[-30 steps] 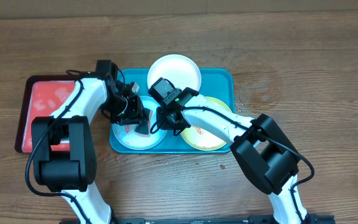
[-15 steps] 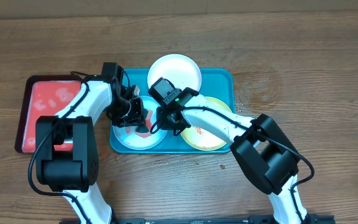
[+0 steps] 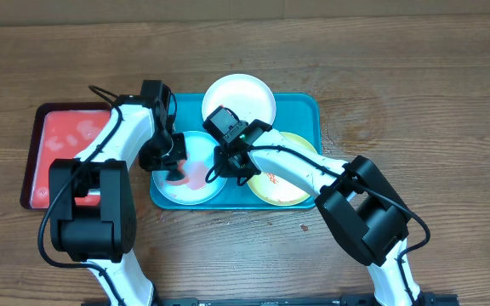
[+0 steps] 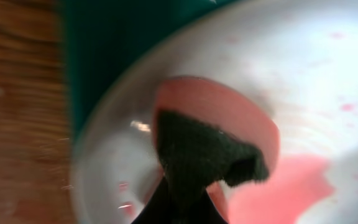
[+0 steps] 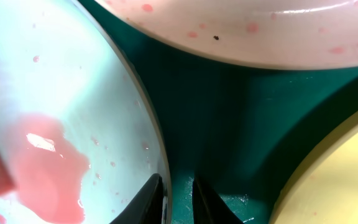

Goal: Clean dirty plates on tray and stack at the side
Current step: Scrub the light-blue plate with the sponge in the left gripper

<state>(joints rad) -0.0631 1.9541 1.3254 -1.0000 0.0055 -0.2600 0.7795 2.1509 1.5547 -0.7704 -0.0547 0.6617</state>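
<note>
Right wrist: right end effector point(image 5: 179, 198) grazes rim of blue plate point(image 5: 73, 93).

Setting, seen from above. The work surface was a wooden table point(image 3: 449, 102) of mid-brown boards, the grain and board seams running left to right. A narrow pale beige strip point(image 3: 228, 7) bordered the far edge; whether it was wall or floor could not be told. A faint ring-shaped mark point(image 3: 360, 115) showed on the wood at right, and a small dark speck point(image 3: 304, 227) lay nearer the front edge. A red tray with a dark rim point(image 3: 54, 149) rested flat on the table at left. Lighting was even and diffuse, with soft shadows. In the left wrist view, the blurred wood point(image 4: 17, 124) carried small bright glints.
</note>
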